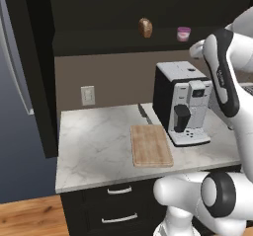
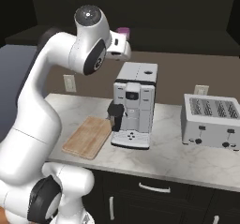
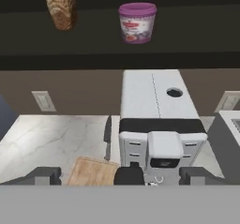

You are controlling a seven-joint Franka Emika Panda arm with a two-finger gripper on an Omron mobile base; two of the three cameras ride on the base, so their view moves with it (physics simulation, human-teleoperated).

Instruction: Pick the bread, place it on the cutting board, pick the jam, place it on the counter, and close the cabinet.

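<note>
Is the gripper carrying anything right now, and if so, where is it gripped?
Nothing is held. The gripper is open with empty space between its fingers. The bread and the jam sit in the cabinet, apart from it.

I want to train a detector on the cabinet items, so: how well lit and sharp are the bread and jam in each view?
Left base view: the bread and jam are small but lit against the very dark cabinet interior. Right base view: the jam is mostly hidden behind the arm. Hand view: bread and jam are largest, the jar label soft; no glare.
</note>
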